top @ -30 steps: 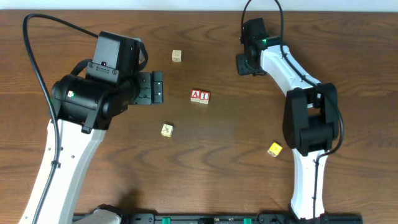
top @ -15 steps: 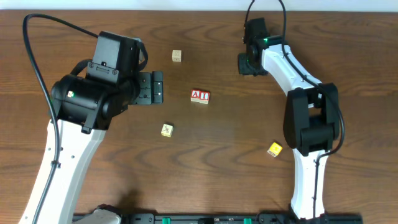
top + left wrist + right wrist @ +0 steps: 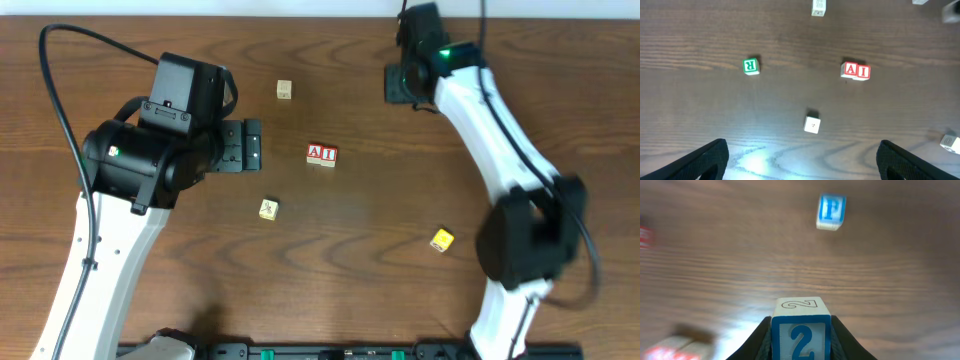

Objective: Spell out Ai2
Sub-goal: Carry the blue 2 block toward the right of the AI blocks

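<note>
The red "A" cube (image 3: 315,154) and red "I" cube (image 3: 328,154) sit side by side mid-table. They also show in the left wrist view, "A" (image 3: 850,69) beside "I" (image 3: 863,71). My right gripper (image 3: 801,326) is shut on the blue "2" cube (image 3: 801,339) and holds it above the table. In the overhead view the right gripper (image 3: 405,84) is at the far right of centre and hides the cube. My left gripper (image 3: 247,143) is open and empty left of the pair; its fingertips (image 3: 710,159) show at the bottom corners.
A blue "P" cube (image 3: 831,211) lies ahead of the right gripper. A green "R" cube (image 3: 751,65) lies left of the pair. Other loose cubes lie at the far side (image 3: 285,90), near the middle (image 3: 268,208) and at the near right (image 3: 441,240).
My right arm has risen and its gripper has lifted the "2" cube off the table. The left arm and the table cubes have not moved.
</note>
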`<control>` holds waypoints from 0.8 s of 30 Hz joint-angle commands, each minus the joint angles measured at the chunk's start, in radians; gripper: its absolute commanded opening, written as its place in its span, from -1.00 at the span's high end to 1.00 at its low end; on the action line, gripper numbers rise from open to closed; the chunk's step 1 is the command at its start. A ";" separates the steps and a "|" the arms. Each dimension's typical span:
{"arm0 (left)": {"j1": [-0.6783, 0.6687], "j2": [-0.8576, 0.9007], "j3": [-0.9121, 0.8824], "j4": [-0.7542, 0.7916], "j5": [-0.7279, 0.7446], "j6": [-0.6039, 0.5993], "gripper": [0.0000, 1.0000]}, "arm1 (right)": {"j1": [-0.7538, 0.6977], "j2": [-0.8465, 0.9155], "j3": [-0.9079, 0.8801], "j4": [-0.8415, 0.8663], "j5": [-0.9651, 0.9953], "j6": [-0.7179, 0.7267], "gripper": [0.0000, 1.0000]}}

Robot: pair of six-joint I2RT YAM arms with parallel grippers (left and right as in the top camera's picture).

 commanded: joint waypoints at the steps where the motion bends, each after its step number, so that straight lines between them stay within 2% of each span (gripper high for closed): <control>1: 0.001 0.000 0.020 -0.023 0.008 -0.007 -0.91 | 0.016 -0.140 0.008 -0.039 0.026 0.043 0.67; 10: 0.001 -0.013 0.020 -0.057 0.121 0.031 -0.91 | 0.082 -0.400 -0.027 -0.281 0.148 0.111 0.74; 13: 0.001 -0.033 0.020 -0.060 0.124 0.032 -0.91 | 0.153 -0.481 -0.111 -0.283 0.226 0.166 0.76; 18: 0.001 -0.090 0.020 -0.072 0.123 0.058 -0.91 | 0.246 -0.614 -0.322 -0.286 0.238 0.267 0.69; 24: 0.001 -0.153 0.020 -0.066 0.119 0.076 -0.91 | 0.298 -0.710 -0.593 -0.157 0.221 0.381 0.59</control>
